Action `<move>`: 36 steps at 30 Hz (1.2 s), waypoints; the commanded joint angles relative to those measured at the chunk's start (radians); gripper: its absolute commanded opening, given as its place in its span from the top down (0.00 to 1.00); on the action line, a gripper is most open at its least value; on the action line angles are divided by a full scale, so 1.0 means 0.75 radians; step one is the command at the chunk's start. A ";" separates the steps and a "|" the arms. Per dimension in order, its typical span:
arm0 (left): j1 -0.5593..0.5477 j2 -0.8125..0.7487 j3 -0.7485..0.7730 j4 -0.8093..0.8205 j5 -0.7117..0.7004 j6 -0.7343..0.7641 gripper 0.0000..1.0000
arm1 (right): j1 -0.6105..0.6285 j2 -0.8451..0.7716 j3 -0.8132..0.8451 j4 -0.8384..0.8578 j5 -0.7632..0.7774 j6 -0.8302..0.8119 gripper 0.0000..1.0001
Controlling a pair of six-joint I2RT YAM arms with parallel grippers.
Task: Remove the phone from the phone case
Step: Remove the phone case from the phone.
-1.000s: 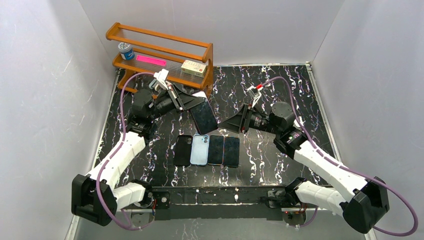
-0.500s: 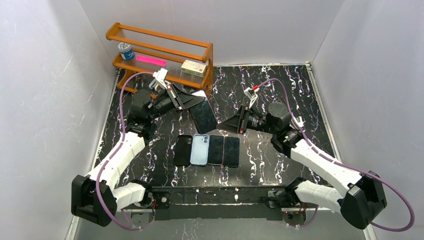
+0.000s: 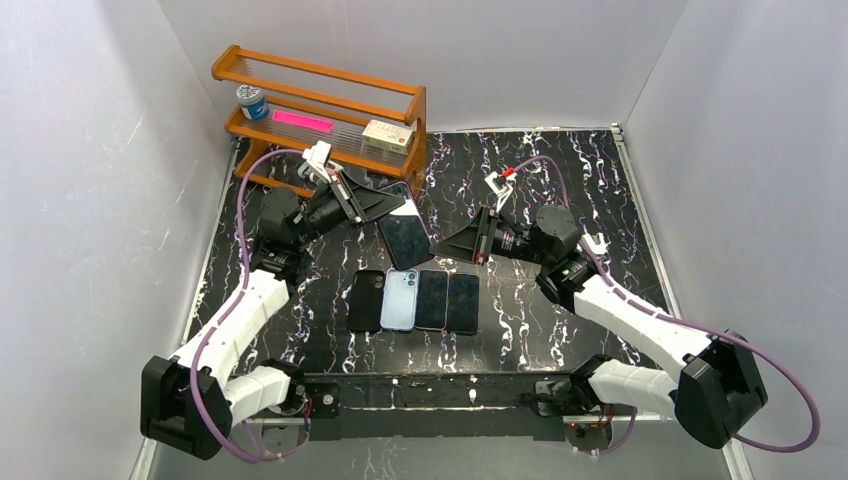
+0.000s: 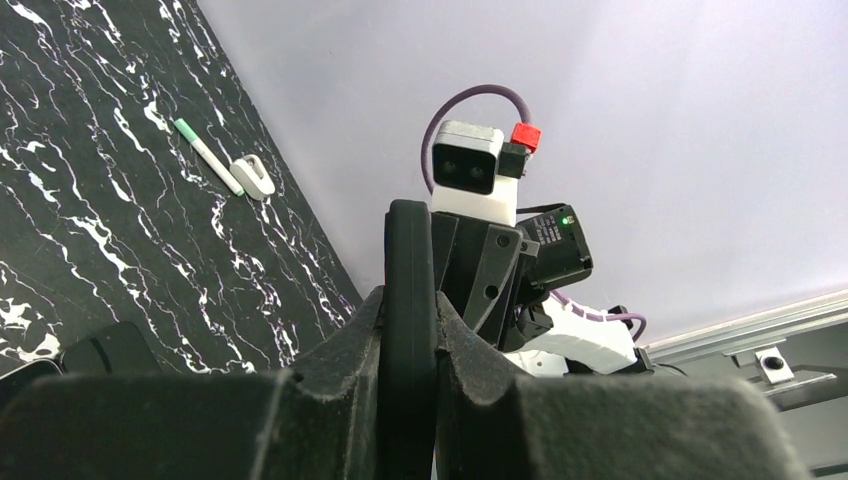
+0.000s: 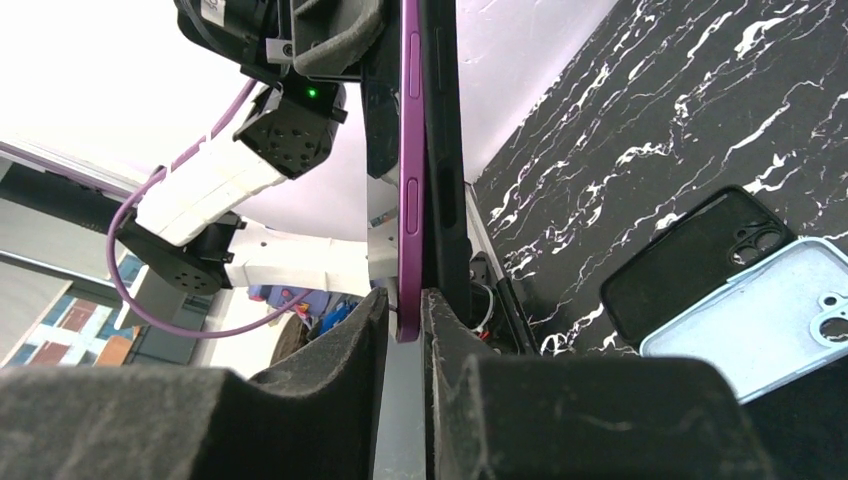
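My left gripper (image 3: 385,205) is shut on a dark phone in its black case (image 3: 405,235) and holds it tilted above the table. In the left wrist view the case's edge (image 4: 410,290) stands upright, pinched between the jaws of the left gripper (image 4: 410,345). My right gripper (image 3: 442,243) meets the phone's free end. In the right wrist view the purple phone edge (image 5: 408,180) sits beside the black case wall (image 5: 442,150). The phone's tip lies between the narrowly parted jaws of the right gripper (image 5: 405,325), against the right finger, with a thin gap at the left one.
Below the held phone a black case (image 3: 365,300), a light blue case (image 3: 399,298) and two dark phones (image 3: 432,299) lie in a row. A wooden rack (image 3: 320,105) with a jar (image 3: 252,101), a pink item and a box stands at the back left.
My right gripper has moved left and up to the phone's free end. The left gripper has held the cased phone nearly still, with only a slight shift to the left.
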 commanded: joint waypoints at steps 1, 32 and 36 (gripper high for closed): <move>-0.034 -0.062 -0.020 0.058 -0.015 -0.012 1.00 | 0.003 0.026 0.030 0.284 -0.016 0.079 0.74; -0.245 -0.187 0.139 -0.501 -0.421 0.500 0.49 | -0.150 0.107 0.131 0.390 -0.142 0.119 0.99; -0.245 -0.262 0.094 -0.537 -0.490 0.516 0.37 | -0.166 0.094 0.137 0.381 -0.122 0.123 0.99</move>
